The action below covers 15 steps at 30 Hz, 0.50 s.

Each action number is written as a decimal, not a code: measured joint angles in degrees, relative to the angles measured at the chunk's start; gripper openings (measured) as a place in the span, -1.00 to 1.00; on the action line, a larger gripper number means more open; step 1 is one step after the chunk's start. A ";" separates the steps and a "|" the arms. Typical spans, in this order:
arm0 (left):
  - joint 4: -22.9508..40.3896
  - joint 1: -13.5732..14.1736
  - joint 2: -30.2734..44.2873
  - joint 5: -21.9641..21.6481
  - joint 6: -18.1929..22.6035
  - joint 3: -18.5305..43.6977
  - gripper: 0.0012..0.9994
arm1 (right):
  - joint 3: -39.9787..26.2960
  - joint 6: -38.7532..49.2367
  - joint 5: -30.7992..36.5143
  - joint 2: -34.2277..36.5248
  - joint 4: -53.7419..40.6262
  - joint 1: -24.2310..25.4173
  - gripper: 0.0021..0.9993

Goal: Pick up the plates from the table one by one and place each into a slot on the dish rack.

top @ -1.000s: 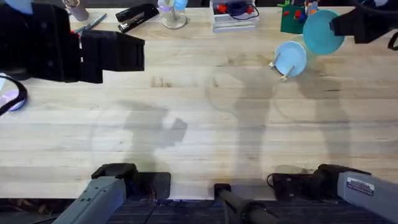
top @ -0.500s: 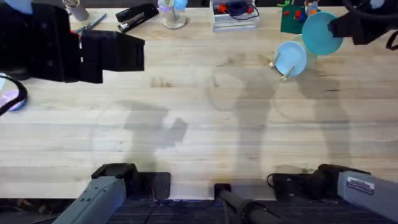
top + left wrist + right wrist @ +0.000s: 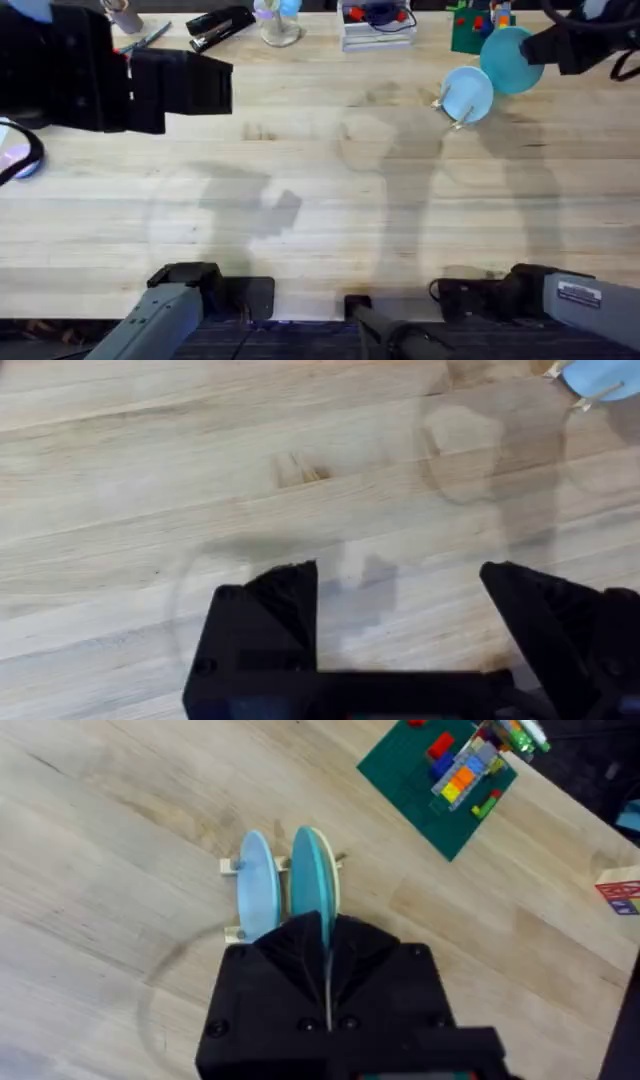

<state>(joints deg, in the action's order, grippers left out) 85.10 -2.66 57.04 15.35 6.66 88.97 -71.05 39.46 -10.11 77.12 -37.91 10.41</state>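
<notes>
Over the last second the teal plate (image 3: 510,60) has slid from a spot out to the right of the dish rack (image 3: 455,105) to one closer over it, and we read that as the right pincer (image 3: 325,935) lining it up with a free slot. The pale blue plate (image 3: 257,885) has not moved; it stands on edge in the rack already. So one plate is stowed and the second is partway through its placement; we judge the lowering into the slot is what remains.

In the right wrist view the right pincer is clamped narrow on the rim of the teal plate, which stands upright, parallel to the blue one and just beside it. Whether its lower edge has already entered between the dowels is hard to tell, since the pincer covers that part.

Both plates are thin, round, smooth plastic discs with a matt sheen. The rack is pale bare wood, slim round pegs on a small base, barely showing past the plates. The worktop (image 3: 320,200) is light planks with long straight grain and a few darker knots.

The left pincer (image 3: 400,585) hangs wide apart over bare wood, well away from the rack, holding nothing.
</notes>
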 joint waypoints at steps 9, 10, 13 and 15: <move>0.00 0.00 0.00 0.00 -0.01 0.00 0.99 | 0.00 0.00 -0.24 2.33 0.02 0.00 -0.95; 0.00 0.00 0.00 0.00 0.00 0.00 0.99 | 0.00 0.00 -0.22 2.63 0.02 0.00 -0.95; 0.00 0.00 0.00 0.00 0.01 0.00 0.99 | 0.00 0.00 -0.22 3.35 0.02 0.00 -0.95; 0.00 0.00 0.00 0.00 0.01 0.00 0.99 | 0.00 0.00 -0.21 3.63 0.02 0.00 -0.95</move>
<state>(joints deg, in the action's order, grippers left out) 85.10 -2.66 57.04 15.35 6.68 88.97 -71.05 39.46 -10.33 80.75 -37.89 10.41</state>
